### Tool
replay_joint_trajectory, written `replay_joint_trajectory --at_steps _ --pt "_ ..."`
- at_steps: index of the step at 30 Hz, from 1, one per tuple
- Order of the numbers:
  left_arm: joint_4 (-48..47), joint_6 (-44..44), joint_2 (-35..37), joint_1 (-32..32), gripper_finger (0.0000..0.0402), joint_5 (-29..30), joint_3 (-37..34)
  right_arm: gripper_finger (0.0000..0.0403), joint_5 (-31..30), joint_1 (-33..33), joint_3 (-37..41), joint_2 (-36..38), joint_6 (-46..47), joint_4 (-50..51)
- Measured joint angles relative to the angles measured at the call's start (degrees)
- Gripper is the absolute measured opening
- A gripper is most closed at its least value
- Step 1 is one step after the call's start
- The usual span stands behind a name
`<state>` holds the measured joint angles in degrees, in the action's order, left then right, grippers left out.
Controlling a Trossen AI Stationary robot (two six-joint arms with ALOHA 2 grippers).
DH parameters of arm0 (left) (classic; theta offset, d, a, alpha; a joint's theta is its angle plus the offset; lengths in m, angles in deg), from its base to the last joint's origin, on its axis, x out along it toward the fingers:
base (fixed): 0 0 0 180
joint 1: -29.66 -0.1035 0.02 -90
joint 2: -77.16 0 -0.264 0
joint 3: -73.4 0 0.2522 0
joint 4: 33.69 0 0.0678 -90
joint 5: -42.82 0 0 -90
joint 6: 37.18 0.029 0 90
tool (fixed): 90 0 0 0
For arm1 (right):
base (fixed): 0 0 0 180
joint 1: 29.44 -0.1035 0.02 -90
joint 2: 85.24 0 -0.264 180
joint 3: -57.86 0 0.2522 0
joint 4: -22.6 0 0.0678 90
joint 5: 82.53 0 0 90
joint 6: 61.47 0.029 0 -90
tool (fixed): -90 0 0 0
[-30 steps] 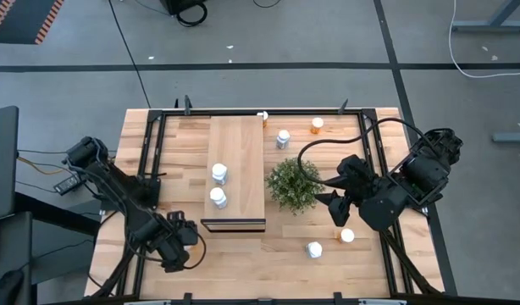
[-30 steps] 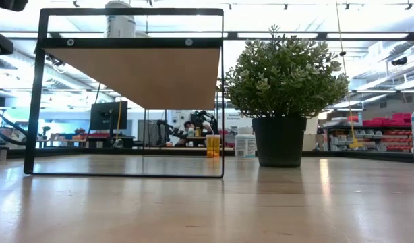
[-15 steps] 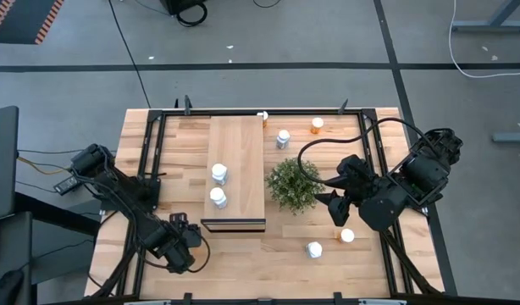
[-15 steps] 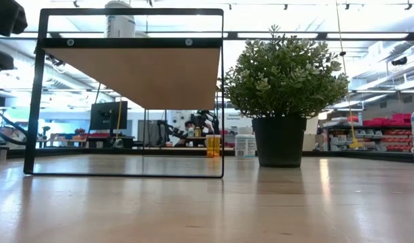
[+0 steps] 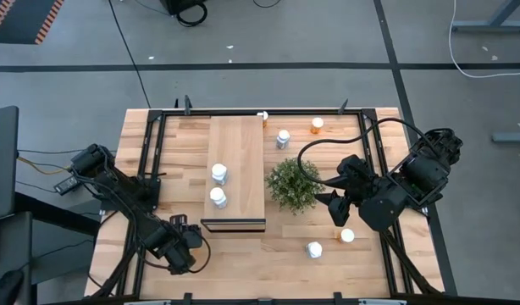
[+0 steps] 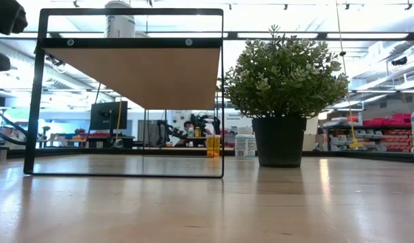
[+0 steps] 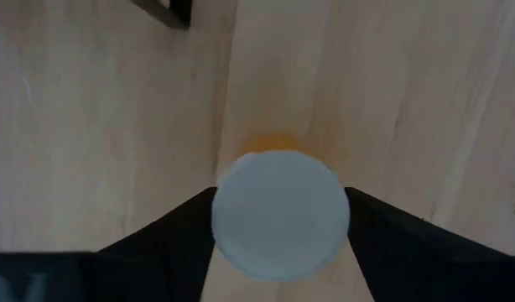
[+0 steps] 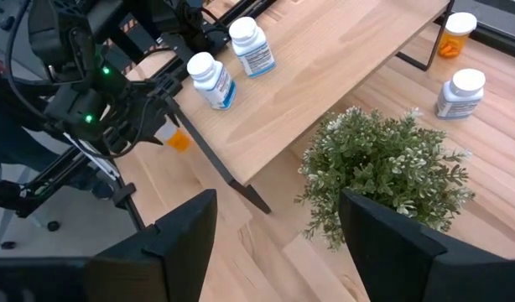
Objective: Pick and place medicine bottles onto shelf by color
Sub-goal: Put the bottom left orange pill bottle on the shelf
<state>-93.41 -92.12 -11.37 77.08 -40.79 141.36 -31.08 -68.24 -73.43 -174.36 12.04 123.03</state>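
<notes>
My left gripper [image 5: 171, 247] is near the table's front left, left of the shelf's [image 5: 237, 157] near end. It is shut on an orange medicine bottle with a white cap [image 7: 278, 214], which also shows in the right wrist view [image 8: 179, 139]. My right gripper [image 5: 334, 207] is open and empty, right of the plant [image 5: 292, 185]. Two white bottles [image 5: 219, 174] [image 5: 218, 197] stand on the shelf top. On the table stand a white bottle [image 5: 283, 138] and an orange one [image 5: 317, 125] at the far side, and a white one [image 5: 314, 249] and an orange one [image 5: 347, 235] at the near right. My left gripper pinches the orange bottle between its two fingers, one on each side just under the white cap's rim [image 7: 222, 210]. The fingers come from above, pointing down. The bottle stands upright below them. I cannot tell whether its base is off the table.
The bushy plant in a dark pot [image 6: 281, 88] stands between the shelf and my right gripper. Another small orange bottle [image 5: 262, 116] is at the shelf's far right corner. A black frame rail [image 5: 158, 152] runs along the table's edges. Bare wood lies in front of the shelf.
My left arm has moved down a little, with the orange bottle still in its fingers. My right arm has kept still.
</notes>
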Motion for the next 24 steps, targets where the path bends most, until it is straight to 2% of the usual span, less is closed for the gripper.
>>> replay_joint_trajectory --at_steps 6,13,17,24 --pt "3.3 -0.3 0.0 0.0 0.0213 -0.3 0.0 0.0256 0.0 0.0 0.0 0.0 0.0 0.0" --pt "3.6 -0.1 0.0 0.0 0.0233 -0.5 3.9 0.0256 0.0 0.0 0.0 0.0 -0.5 0.0" --pt "2.2 0.4 0.0 0.0 0.0230 -0.5 8.5 0.0256 0.0 0.0 0.0 0.0 -0.9 0.0" --pt "-6.2 9.2 0.0 -0.7 0.0210 -0.4 21.4 0.0256 0.0 0.0 0.0 0.0 -1.4 0.0"
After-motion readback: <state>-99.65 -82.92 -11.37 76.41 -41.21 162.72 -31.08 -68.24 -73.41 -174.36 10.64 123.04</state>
